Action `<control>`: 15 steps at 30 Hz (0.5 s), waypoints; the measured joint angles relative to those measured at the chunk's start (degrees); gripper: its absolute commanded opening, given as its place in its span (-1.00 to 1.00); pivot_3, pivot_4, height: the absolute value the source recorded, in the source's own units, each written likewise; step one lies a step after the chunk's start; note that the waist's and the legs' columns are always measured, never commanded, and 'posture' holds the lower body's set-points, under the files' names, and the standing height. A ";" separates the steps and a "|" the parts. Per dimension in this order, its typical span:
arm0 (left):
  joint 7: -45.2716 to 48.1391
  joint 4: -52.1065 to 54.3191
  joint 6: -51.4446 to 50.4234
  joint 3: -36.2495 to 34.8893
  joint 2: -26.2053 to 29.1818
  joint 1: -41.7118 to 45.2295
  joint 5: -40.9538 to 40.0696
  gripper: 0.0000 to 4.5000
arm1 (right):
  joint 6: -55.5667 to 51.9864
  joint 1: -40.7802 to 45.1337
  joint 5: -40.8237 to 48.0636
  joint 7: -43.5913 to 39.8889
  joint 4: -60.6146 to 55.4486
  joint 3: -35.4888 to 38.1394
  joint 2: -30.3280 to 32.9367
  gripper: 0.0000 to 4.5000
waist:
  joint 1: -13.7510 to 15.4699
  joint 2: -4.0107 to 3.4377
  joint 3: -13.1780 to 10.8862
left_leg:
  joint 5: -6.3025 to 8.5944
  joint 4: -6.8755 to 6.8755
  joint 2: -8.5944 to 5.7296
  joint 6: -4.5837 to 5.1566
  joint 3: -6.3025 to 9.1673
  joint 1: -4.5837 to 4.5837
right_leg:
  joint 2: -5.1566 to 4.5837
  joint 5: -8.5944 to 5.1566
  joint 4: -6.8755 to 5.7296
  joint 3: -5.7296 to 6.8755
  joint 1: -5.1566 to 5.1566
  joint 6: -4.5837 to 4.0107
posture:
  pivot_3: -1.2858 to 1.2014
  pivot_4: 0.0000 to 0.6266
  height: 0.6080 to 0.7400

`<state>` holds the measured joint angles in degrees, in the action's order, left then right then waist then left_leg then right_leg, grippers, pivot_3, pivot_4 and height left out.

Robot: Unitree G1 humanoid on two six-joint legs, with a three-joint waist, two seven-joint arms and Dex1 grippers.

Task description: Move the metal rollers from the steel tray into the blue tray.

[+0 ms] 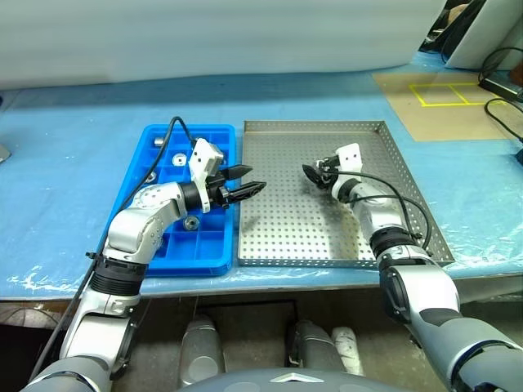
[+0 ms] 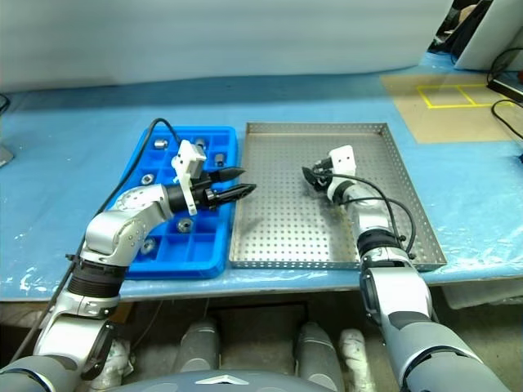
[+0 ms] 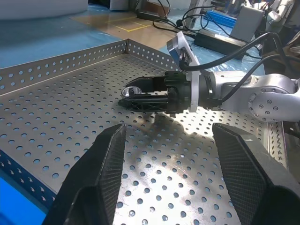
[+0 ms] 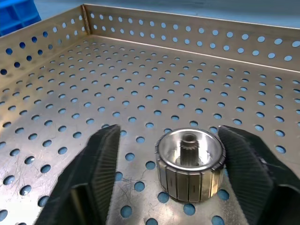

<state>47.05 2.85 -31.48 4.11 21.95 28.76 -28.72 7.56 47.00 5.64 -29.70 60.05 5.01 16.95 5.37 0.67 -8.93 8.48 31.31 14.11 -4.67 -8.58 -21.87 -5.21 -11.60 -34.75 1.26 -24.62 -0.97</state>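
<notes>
A metal roller [image 4: 190,164], ribbed and hollow in the middle, stands on the perforated floor of the steel tray [image 1: 286,237]. My right gripper [image 1: 310,172] is low in the tray, open, with one finger on each side of the roller. One finger [image 4: 246,168] is against the roller. The other finger [image 4: 93,173] stands a gap away. My left gripper [image 1: 248,180] hovers open and empty over the seam between the steel tray and the blue tray [image 1: 216,255], pointing toward the right gripper. Several rollers [image 1: 177,160] lie in the blue tray's compartments.
Both trays lie side by side on a table covered with a blue sheet [image 1: 73,163], near its front edge. At the far right are a brown board with yellow tape [image 1: 441,98] and black cables [image 1: 500,77].
</notes>
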 measured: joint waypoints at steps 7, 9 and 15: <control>-0.01 0.01 -0.01 0.01 -0.01 -0.22 0.00 0.37 | -0.02 0.00 -0.32 0.53 0.00 0.01 0.12 -0.27 | 0.00 0.00 0.00 | 0.00 0.00 0.00 0.00 0.00 0.00 | -0.01 0.00 0.00 0.00 0.00 0.00 | 0.07 -0.52 1.00; -0.01 0.01 -0.01 0.01 0.00 -0.26 0.01 0.37 | -0.02 0.00 -0.46 0.75 0.00 -0.01 0.11 -0.27 | 0.00 0.00 0.00 | 0.00 0.00 0.00 0.00 0.00 0.01 | 0.00 0.00 0.00 0.00 0.00 0.00 | 0.07 -0.52 1.00; 0.40 0.71 -1.02 -1.06 1.53 -0.87 -1.05 0.37 | -2.87 -1.11 0.03 -4.68 -4.34 -0.85 -1.36 -0.27 | -0.34 -0.01 -0.01 | 0.00 -0.02 0.03 0.00 0.00 0.00 | 0.04 0.00 0.01 -0.01 -0.04 0.00 | 0.07 -0.52 1.00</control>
<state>47.45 3.56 -32.51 3.05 23.48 27.89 -29.77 4.69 45.89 5.67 -34.38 55.71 4.16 15.59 5.03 0.67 -8.93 8.48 31.29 14.15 -4.67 -8.59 -21.87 -5.17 -11.60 -34.74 1.26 -24.66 -0.97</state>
